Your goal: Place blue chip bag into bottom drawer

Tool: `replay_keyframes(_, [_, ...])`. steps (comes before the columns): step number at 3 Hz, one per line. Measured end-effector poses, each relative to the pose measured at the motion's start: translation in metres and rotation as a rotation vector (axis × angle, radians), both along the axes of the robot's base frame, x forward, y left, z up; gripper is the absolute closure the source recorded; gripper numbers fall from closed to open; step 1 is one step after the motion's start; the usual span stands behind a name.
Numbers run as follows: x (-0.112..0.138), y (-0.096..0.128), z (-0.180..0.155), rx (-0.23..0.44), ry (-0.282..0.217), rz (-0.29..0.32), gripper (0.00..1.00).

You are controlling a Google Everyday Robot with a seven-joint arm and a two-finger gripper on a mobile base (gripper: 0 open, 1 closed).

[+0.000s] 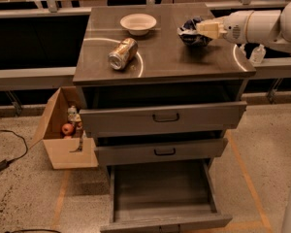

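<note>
The blue chip bag [191, 31], dark blue and crumpled with white patches, is held above the cabinet top at its back right. My gripper [203, 29] reaches in from the right and holds the bag's right side. The white arm extends to the right edge of the view. The bottom drawer [162, 191] is pulled far out below, and its tray holds nothing.
A gold-brown can [122, 54] lies on its side at the front left of the cabinet top [165, 62]. A white bowl [138, 23] stands at the back. The two upper drawers [162, 118] are slightly open. A cardboard box [63, 130] with small items sits on the floor at the left.
</note>
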State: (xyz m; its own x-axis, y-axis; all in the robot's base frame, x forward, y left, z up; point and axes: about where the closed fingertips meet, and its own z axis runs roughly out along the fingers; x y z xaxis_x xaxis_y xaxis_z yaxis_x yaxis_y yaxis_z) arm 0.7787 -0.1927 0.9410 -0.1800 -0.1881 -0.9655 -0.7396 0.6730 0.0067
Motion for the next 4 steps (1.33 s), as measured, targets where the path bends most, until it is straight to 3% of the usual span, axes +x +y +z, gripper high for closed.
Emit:
replay_keyframes(1, [-0.020,0.008,0.012,0.011,0.003,0.073,1.00])
replay_keyframes(2, [-0.081,0.012,0.035,-0.010,0.006,0.190,1.00])
replay_keyframes(3, [-0.136,0.017,0.050,-0.020,0.031,0.259,1.00])
replay_keyframes(4, [-0.186,0.014,0.050,-0.055,0.061,0.274,1.00])
